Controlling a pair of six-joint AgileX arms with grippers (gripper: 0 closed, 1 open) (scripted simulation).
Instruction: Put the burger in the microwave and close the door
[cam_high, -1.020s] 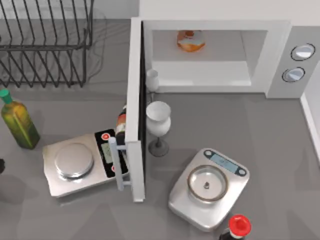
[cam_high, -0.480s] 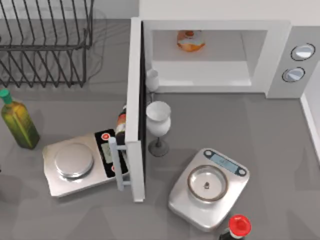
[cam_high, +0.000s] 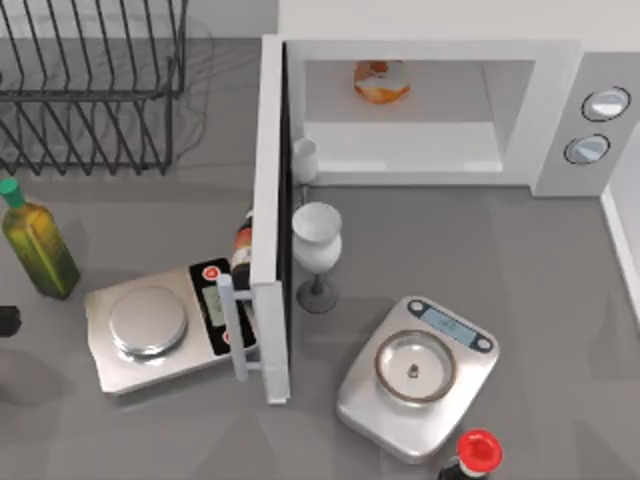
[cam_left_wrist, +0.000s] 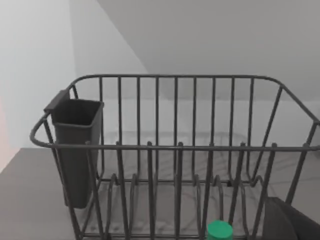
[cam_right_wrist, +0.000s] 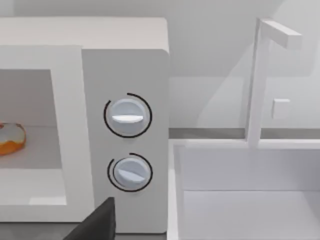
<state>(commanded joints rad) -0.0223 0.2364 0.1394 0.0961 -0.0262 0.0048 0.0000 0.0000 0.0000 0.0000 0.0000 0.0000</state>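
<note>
Burger in, door wide open

Burger (cam_high: 381, 81) sits deep inside the microwave (cam_high: 560, 120), on the pale floor of the cavity, toward its left half. That's the first half of my job done, I judge. The door (cam_high: 270, 220) stands swung fully out toward the front of the table, its bar handle (cam_high: 229, 330) above the steel scales (cam_high: 160, 330), so shutting it is what's left. My left arm shows as a dark sliver at the table's left edge (cam_high: 8, 320); whether either claw is spread or pressed together, I cannot tell. A wine glass (cam_high: 317, 240) stands just beside the door's inner face, right in its swing path. The dish rack (cam_high: 90, 90) holds nothing I can see.
</note>
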